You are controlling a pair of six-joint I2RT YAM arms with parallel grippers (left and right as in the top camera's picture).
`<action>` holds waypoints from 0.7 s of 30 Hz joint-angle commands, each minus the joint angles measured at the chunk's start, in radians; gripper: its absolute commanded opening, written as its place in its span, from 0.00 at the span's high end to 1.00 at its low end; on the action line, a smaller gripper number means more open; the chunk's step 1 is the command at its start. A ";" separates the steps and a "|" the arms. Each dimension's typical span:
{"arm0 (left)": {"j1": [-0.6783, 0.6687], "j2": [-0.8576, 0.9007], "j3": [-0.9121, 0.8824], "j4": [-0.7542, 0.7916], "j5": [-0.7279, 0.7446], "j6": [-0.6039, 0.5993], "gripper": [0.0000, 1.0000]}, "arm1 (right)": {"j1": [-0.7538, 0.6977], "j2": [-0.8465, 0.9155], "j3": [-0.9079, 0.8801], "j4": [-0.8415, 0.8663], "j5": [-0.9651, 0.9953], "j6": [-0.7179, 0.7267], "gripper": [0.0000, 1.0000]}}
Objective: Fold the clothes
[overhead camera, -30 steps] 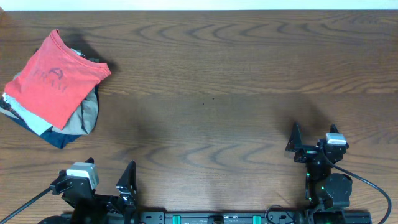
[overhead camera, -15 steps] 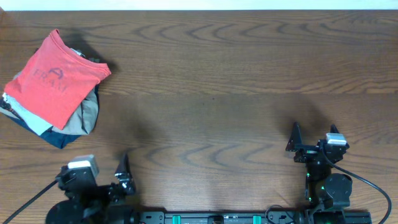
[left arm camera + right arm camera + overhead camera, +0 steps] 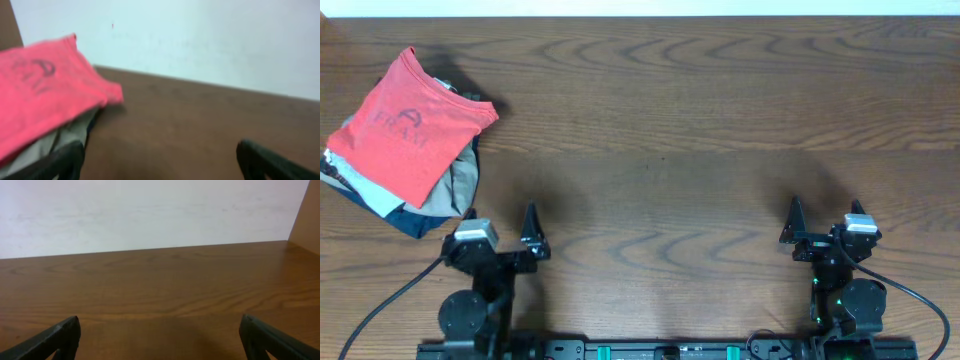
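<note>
The coral-red T-shirt (image 3: 408, 128) with faint lettering lies folded on top of a pile of clothes at the table's far left. It also shows at the left of the left wrist view (image 3: 40, 100). My left gripper (image 3: 501, 222) is open and empty near the front edge, below and to the right of the pile, apart from it; its dark fingertips (image 3: 60, 160) frame bare table. My right gripper (image 3: 825, 216) is open and empty at the front right, over bare wood (image 3: 160, 330).
Under the red shirt lie a light grey garment (image 3: 365, 190), a tan one (image 3: 460, 185) and a navy one (image 3: 418, 225). The brown wooden table (image 3: 670, 130) ends at a white wall (image 3: 150, 210) at the back.
My left arm has moved down and forward from the front left corner and now faces the back. The pile and the right arm have not moved.
</note>
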 commanded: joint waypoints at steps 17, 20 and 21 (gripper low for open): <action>0.003 -0.009 -0.235 0.153 -0.041 0.050 0.02 | -0.006 -0.007 -0.004 0.000 0.014 0.014 0.01; 0.003 -0.009 -0.235 0.154 -0.040 0.050 0.02 | -0.006 -0.007 -0.004 0.000 0.014 0.014 0.01; 0.003 -0.008 -0.235 0.155 -0.040 0.050 0.02 | -0.006 -0.007 -0.004 0.000 0.014 0.014 0.01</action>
